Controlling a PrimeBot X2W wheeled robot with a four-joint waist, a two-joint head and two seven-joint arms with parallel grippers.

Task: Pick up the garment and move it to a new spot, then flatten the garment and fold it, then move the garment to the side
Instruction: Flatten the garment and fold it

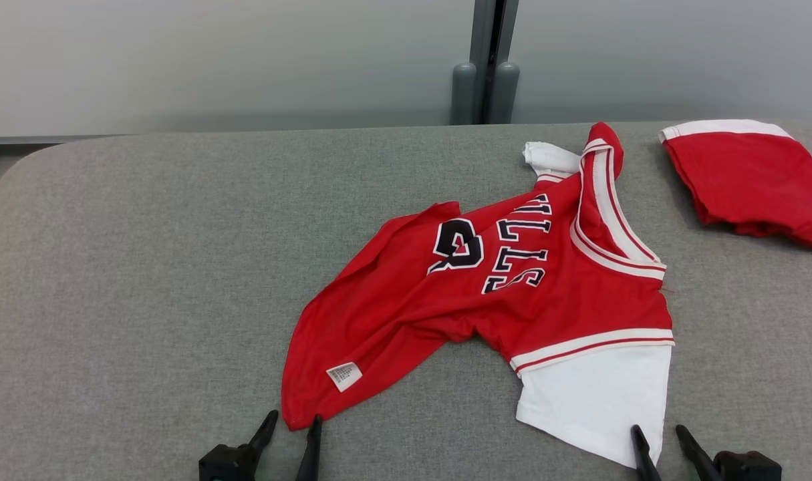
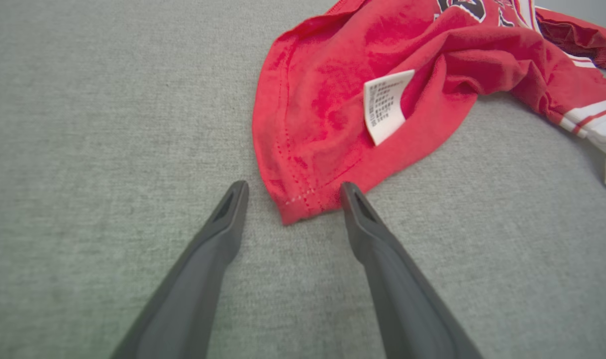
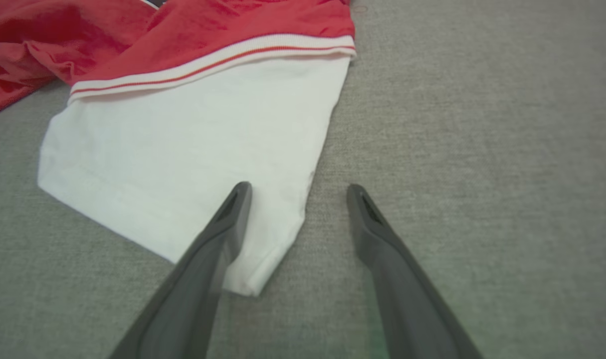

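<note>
A red jersey-style garment [image 1: 446,294] with white sleeves and dark lettering lies crumpled on the grey table [image 1: 125,267]. Its red hem corner with a white care label [image 2: 385,104] points toward my left gripper [image 1: 292,422], which is open; in the left wrist view that corner [image 2: 295,209] lies between the two fingers. My right gripper [image 1: 659,433] is open at the white sleeve [image 1: 596,397]. In the right wrist view the sleeve's corner [image 3: 263,269] lies beside the left finger [image 3: 223,224], and the other finger is over bare table.
A second red garment [image 1: 753,180] with a white band lies folded at the table's far right. Behind the table runs a pale wall with a grey post [image 1: 486,73]. The table's left third is bare grey fabric.
</note>
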